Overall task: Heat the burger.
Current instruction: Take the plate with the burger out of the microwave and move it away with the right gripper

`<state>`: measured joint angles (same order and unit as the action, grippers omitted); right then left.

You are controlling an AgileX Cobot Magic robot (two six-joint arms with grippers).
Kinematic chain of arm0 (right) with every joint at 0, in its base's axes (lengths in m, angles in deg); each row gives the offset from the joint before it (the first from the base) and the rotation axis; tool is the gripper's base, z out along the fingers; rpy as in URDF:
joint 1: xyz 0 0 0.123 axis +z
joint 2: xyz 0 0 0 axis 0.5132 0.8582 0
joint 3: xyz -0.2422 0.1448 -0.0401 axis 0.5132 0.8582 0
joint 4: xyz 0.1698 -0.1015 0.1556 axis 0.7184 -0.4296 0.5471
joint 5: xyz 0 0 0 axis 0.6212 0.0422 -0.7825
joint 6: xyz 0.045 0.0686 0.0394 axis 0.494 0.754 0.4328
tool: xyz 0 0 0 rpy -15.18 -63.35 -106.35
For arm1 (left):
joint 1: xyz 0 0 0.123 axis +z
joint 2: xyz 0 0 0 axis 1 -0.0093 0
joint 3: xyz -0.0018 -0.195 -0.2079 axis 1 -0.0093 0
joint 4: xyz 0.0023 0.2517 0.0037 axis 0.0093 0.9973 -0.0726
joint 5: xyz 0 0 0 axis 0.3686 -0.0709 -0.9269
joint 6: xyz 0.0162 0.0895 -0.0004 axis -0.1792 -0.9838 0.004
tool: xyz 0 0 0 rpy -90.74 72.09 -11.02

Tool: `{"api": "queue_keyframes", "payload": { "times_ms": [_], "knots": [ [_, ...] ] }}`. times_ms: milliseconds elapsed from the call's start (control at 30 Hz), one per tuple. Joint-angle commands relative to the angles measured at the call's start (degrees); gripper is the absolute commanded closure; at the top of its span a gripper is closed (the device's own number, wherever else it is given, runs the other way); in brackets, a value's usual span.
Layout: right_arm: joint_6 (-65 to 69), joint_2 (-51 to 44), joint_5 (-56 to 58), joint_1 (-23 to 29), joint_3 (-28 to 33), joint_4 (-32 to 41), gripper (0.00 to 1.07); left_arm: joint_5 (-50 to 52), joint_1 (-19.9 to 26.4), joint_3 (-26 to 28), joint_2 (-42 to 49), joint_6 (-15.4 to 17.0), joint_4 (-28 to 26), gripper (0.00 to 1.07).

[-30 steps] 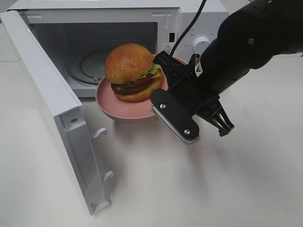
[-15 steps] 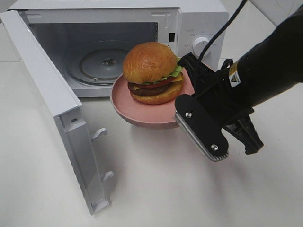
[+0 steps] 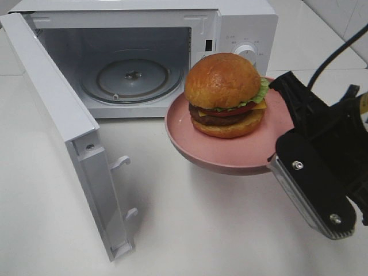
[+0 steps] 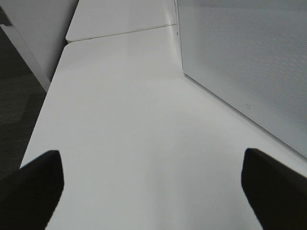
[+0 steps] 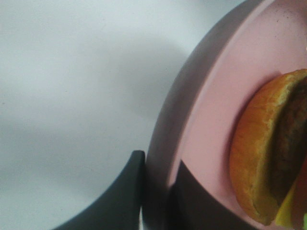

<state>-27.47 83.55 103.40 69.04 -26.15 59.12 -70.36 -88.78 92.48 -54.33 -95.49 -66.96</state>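
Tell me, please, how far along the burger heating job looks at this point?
Done: the microwave door stands open, its turntable bare. In hand: the right gripper pinches the pink plate rim, holding the burger off the table in front of the oven. Left: setting it inside, closing the door, starting the heat.

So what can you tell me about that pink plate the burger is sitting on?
The pink plate is round, shallow and matte, with a raised rim, perhaps plastic or ceramic. It hangs roughly level above the white table, in front of the open microwave and right of its cavity. The burger stands upright on it, toward the back. The right gripper is clamped on its rim, one finger above, one below. Nothing else touches it.
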Motion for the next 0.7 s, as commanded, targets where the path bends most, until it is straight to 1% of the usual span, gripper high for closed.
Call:
{"api": "queue_keyframes", "payload": {
  "times_ms": [33,167,200,367,500,700],
  "knots": [
    [3.15,-5.73,0.06,0.17,1.95,-2.41,1.07,0.34,0.29,-0.06,1.03,0.17,-0.11,0.14],
    [5.84,-8.94,1.66,0.17,3.38,-3.67,1.07,0.34,0.29,-0.06,1.03,0.17,-0.11,0.14],
    [7.33,-11.12,3.27,0.17,3.95,-4.18,1.07,0.34,0.29,-0.06,1.03,0.17,-0.11,0.14],
    [11.46,-15.24,7.85,0.17,4.3,-5.61,1.07,0.34,0.29,-0.06,1.03,0.17,-0.11,0.14],
    [16.04,-17.02,9.85,0.17,4.3,-7.28,1.07,0.34,0.29,-0.06,1.03,0.17,-0.11,0.14],
    [26.36,-18.28,13.58,0.17,4.3,-12.43,1.07,0.34,0.29,-0.06,1.03,0.17,-0.11,0.14]
  ]
}}
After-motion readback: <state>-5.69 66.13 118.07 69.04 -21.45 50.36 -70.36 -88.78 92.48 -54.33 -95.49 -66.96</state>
